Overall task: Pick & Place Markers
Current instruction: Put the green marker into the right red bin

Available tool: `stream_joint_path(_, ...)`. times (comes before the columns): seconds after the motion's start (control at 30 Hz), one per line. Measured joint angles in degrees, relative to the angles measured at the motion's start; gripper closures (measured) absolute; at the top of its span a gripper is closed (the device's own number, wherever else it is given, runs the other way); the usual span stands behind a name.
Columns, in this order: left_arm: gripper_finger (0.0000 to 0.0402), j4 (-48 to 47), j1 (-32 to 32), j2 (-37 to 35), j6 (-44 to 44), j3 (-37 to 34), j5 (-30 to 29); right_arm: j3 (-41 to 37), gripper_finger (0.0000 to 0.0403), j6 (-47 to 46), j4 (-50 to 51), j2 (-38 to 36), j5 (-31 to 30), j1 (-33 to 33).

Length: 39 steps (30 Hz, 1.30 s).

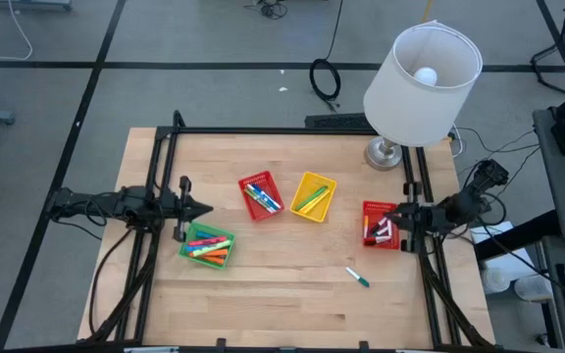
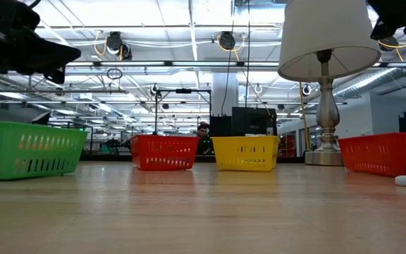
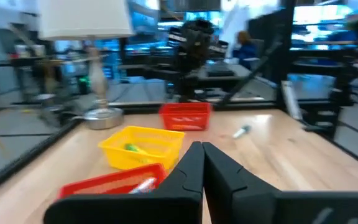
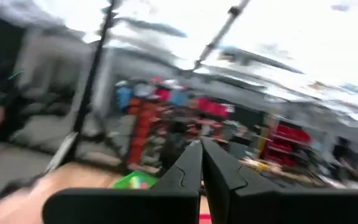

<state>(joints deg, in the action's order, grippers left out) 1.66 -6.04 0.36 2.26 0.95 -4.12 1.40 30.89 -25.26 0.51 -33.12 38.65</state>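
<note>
Desk (image 1: 292,294) first: pale wood, lamp (image 1: 422,78) parked at the far edge, probably just for light. Four mesh baskets sit across it, looks like sorting bins. Green basket (image 1: 207,244) is just below the left gripper (image 1: 204,209), stuffed with markers (image 1: 209,247). Red basket (image 1: 261,196) and yellow basket (image 1: 313,196) sit between the two grippers, a few markers in each. Second red basket (image 1: 379,225) is right under the right gripper (image 1: 392,218). Both grippers are clenched with nothing in them, hovering off the wood. One stray marker (image 1: 359,277) lies loose on the desk, near the right gripper, so I'd guess that's the last one left.
</note>
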Motion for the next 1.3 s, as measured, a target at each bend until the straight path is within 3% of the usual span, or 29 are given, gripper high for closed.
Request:
stream_joint_path(0.13,0.0387,0.4,0.0,0.0,-0.5,0.0,-6.3,0.5,0.0403,-2.9,-8.3,0.4,-9.1,0.0)
stream_joint_path(0.2,0.0378,0.4,0.0,0.0,-1.2,0.0,-6.6,2.1,0.0403,-3.0,-6.3,2.8,-8.7,0.0)
stream_joint_path(0.27,0.0372,0.4,0.0,0.0,-1.4,0.0,-6.2,3.7,0.0403,-4.5,-4.8,7.5,-9.5,0.1)
stream_joint_path(0.37,0.0367,0.3,0.0,0.0,-3.8,0.0,-6.1,10.3,0.0403,-9.4,-3.7,17.3,-15.4,0.1)
stream_joint_path(0.43,0.0367,0.2,0.0,0.0,-4.5,0.0,-5.9,16.5,0.0403,-13.6,2.3,25.1,-18.1,0.8)
stream_joint_path(0.63,0.0377,0.0,0.0,0.0,-4.1,0.0,-5.3,42.7,0.0403,-32.9,33.0,50.0,-23.7,2.4)
stream_joint_path(0.73,0.0386,0.0,0.0,0.0,-4.1,0.0,-4.9,57.4,0.0403,-43.4,49.4,61.8,-22.0,2.3)
stream_joint_path(0.87,0.0398,-0.1,-0.1,0.0,-4.4,0.0,-4.8,77.0,0.0403,-57.0,67.0,77.1,-15.2,2.3)
stream_joint_path(1.03,0.0384,-0.1,-0.1,0.0,-5.9,0.0,-4.7,95.2,0.0403,-74.4,90.2,94.5,-6.7,1.9)
stream_joint_path(1.17,0.0366,-0.2,0.0,0.0,-6.9,0.0,-2.6,99.0,0.0403,-90.5,104.9,102.3,-0.9,0.9)
stream_joint_path(1.3,0.0361,-0.3,0.0,0.0,-9.0,0.0,0.3,96.5,0.04,-97.6,107.8,106.9,4.7,0.6)
